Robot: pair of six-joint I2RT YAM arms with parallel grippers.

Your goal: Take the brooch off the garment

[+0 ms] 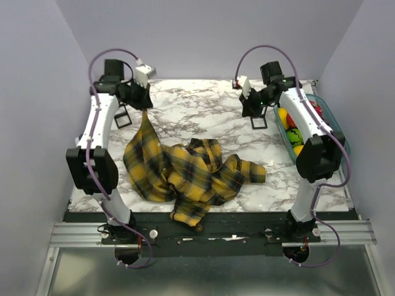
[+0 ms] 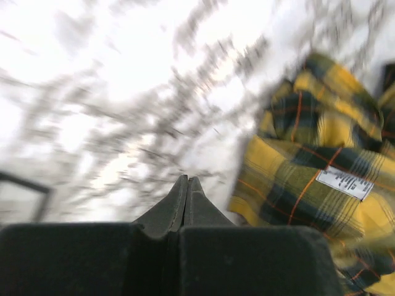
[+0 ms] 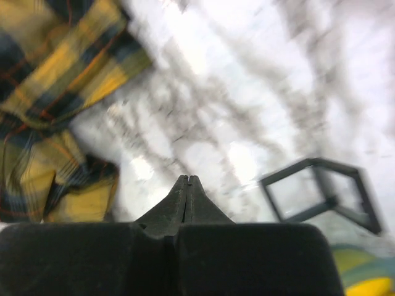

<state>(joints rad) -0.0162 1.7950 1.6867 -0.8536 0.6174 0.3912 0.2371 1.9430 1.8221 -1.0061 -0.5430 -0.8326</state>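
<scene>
Two arms reach over a marble table (image 1: pixel 203 105), and the largest thing on it is the plaid shirt (image 1: pixel 185 169), crumpled in a heap from the centre toward 6 o'clock. One narrow tip of it is drawn out toward 11 o'clock and ends in the left gripper's fingertips, held up off the table. That gripper is clenched tip to tip, though with no cloth showing between its fingers in its own view, where the shirt lies off at 3 o'clock. The right gripper (image 3: pixel 187 179), at 1 o'clock on the table, is clenched on nothing, with the shirt at its 9 o'clock and a black square frame (image 3: pixel 285 172) at its 3 o'clock. A teal basket (image 1: pixel 338 129) of coloured bits sits at the table's 3 o'clock edge.

The brooch cannot be seen in any view and is probably hidden in the folds. So I judge the task is at the searching stage, with nothing removed yet. The next move calls for opening a gripper, spreading or turning the cloth until the brooch shows, then pinning the fabric while the other arm pulls.

A white label (image 2: pixel 345 183) is sewn on the shirt, its print too blurred to read
</scene>
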